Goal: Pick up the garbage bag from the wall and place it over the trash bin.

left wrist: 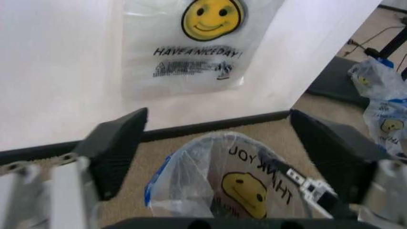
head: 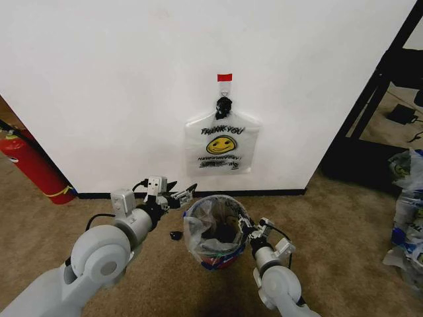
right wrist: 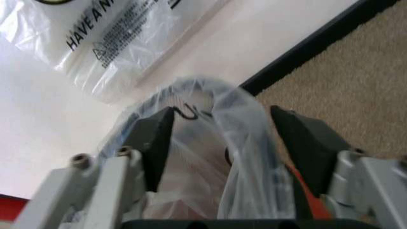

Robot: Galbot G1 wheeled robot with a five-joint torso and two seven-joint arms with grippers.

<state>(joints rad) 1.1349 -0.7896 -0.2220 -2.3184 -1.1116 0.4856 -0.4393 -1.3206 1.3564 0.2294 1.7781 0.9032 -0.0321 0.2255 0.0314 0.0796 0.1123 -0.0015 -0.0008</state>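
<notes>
One garbage bag [head: 222, 144] hangs flat on the wall [head: 99, 79] from a small black hook [head: 224, 104] under red tape, while another already lines the trash bin [head: 215, 232] on the carpet below; the left gripper [head: 176, 196] hovers released at the bin's left rim; the right gripper [head: 250, 229], jaws spread astride the liner's right edge, grips nothing. Judging the fitting step finished, each side should stay open and draw away from the rim plastic evenly, so the film neither tears nor slips.
</notes>
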